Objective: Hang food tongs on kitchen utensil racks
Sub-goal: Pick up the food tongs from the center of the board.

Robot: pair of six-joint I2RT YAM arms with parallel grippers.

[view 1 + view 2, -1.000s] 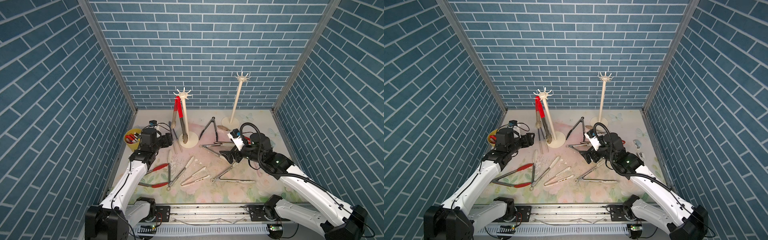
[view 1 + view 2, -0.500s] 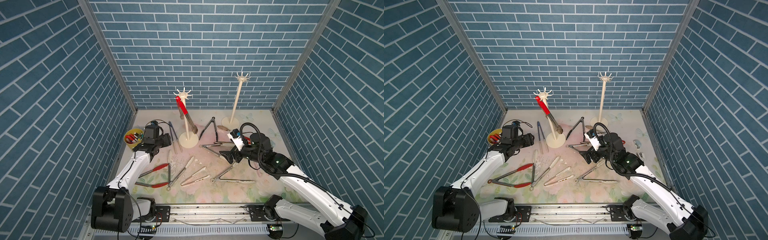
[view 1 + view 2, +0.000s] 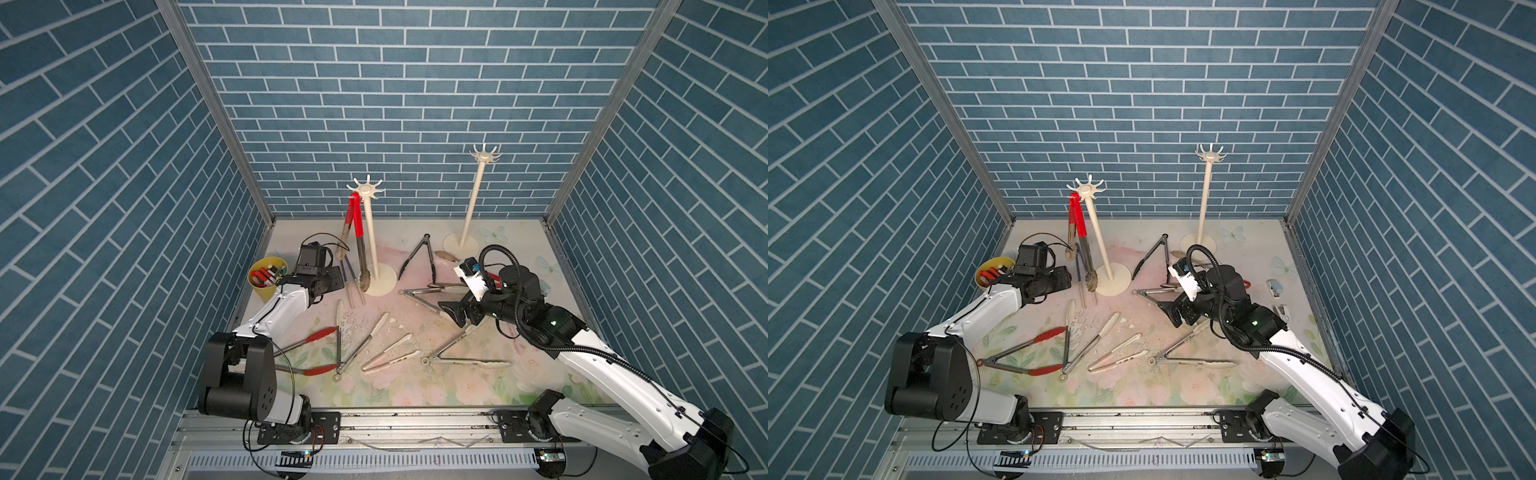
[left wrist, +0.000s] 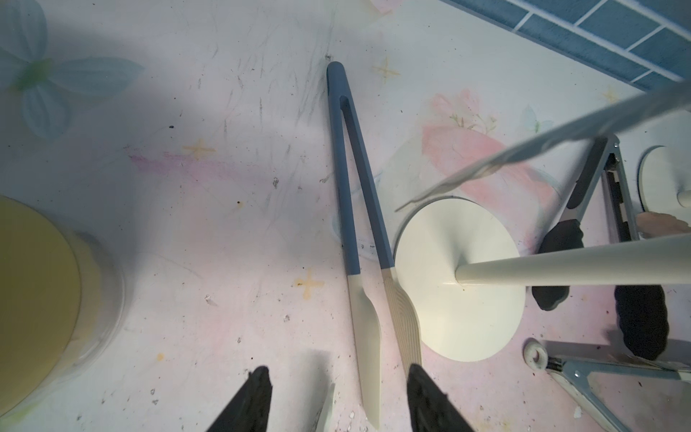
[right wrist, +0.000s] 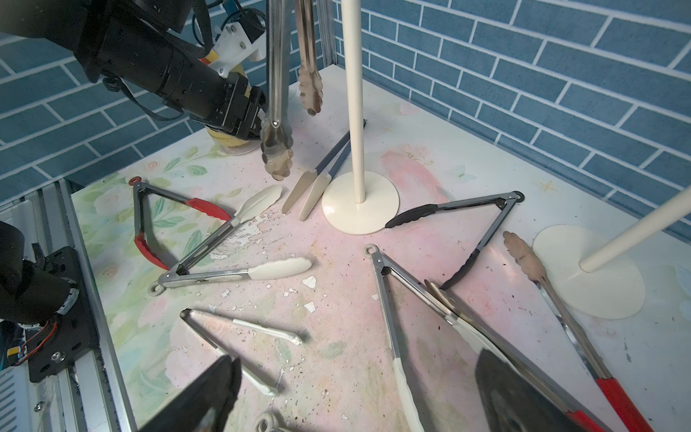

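Red-handled steel food tongs [image 3: 353,220] hang from a hook of the nearer kitchen utensil rack [image 3: 369,232]; the other rack [image 3: 473,199] stands bare at the back right. Slim blue tongs [image 4: 353,179] lie flat beside the nearer rack's base. My left gripper [image 4: 340,396] is low over the table, open, above the blue tongs, nothing gripped. My right gripper [image 5: 355,368] hovers open above steel tongs with cream tips [image 5: 396,336], holding nothing. Several more tongs lie across the table in both top views.
A yellow cup [image 3: 268,278] of markers stands at the left wall behind my left arm. Red-tipped tongs [image 3: 307,349], cream-tipped ones [image 3: 361,345] and black-tipped ones [image 3: 415,257] lie about the floral mat. Blue brick walls close three sides.
My left arm has dropped from beside the hanging tongs down toward the blue tongs, its jaws narrowing. The hanging tongs swung and settled. The right arm stayed put.
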